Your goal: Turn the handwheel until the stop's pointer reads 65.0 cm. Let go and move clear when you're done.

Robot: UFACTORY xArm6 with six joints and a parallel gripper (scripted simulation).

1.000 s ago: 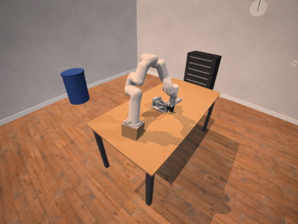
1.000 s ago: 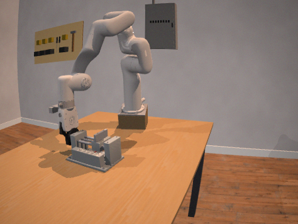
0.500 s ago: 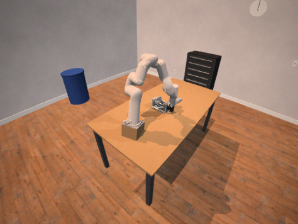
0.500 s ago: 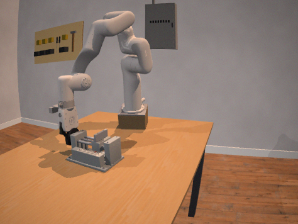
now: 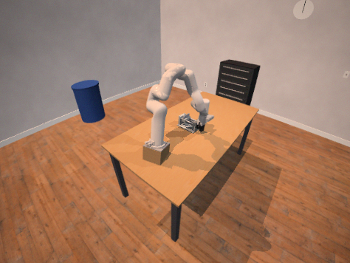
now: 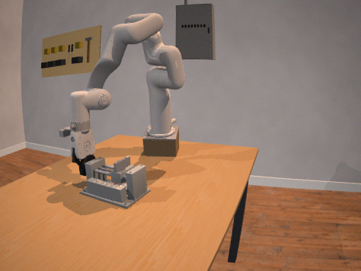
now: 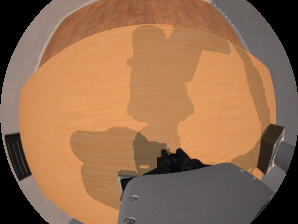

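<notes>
The grey stop fixture (image 5: 189, 123) with rails and end blocks stands on the wooden table; it also shows in the exterior view (image 6: 114, 182). A small red mark (image 6: 114, 185) sits on its front scale; the reading is too small to tell. My gripper (image 5: 201, 127) points down at the fixture's end, low over the table (image 6: 83, 167). Its dark fingers (image 7: 169, 161) are shut on the handwheel, which is mostly hidden behind the grey end block (image 7: 200, 209) and the fingers.
The arm's base sits on a wooden block (image 5: 156, 152) near the table's left edge. A black drawer cabinet (image 5: 237, 81) stands behind the table and a blue barrel (image 5: 88, 100) on the floor at the left. A grey box (image 6: 195, 31) hangs on the wall.
</notes>
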